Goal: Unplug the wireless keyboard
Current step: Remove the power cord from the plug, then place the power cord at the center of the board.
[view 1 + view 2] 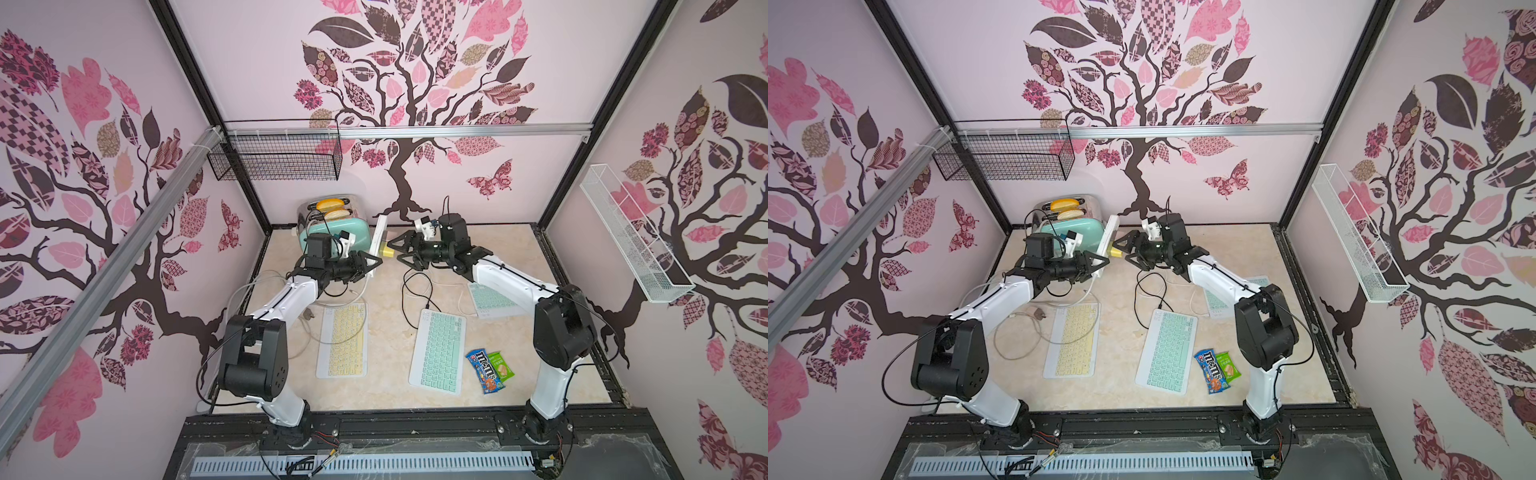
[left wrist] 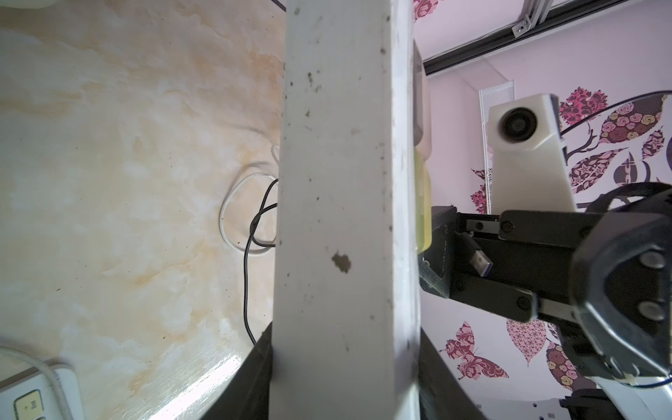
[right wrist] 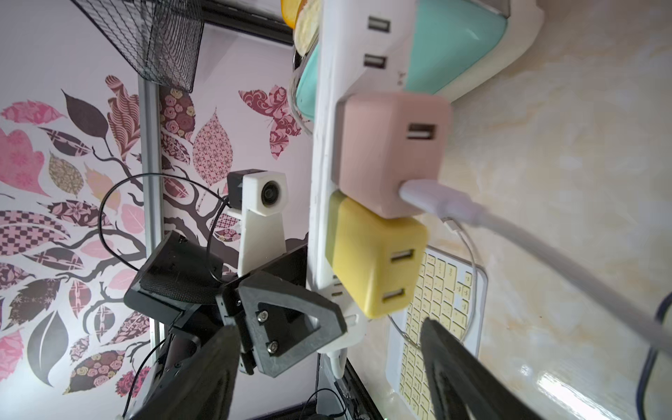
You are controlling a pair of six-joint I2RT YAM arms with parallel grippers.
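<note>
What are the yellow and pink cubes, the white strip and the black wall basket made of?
The yellow cube and pink cube look like matte moulded plastic: smooth faces, rounded corners. The white strip seems hard plastic, speckled with dirt. The black basket looks like coated metal wire, an open grid.

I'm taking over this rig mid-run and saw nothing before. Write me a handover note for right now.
Left gripper: shut on the strip, holding it up on edge.
Right gripper: open, beside the yellow charger.
Black plug: sits loose between the right gripper's jaws, in no port. Both ports on the yellow charger are empty. Its cable seems to run to the middle keyboard.
Pink charger: white cable plugged in; I cannot tell where it leads.
Done: the black plug looks pulled out.
Left: probably let the plug fall clear, then lay the strip down.
</note>
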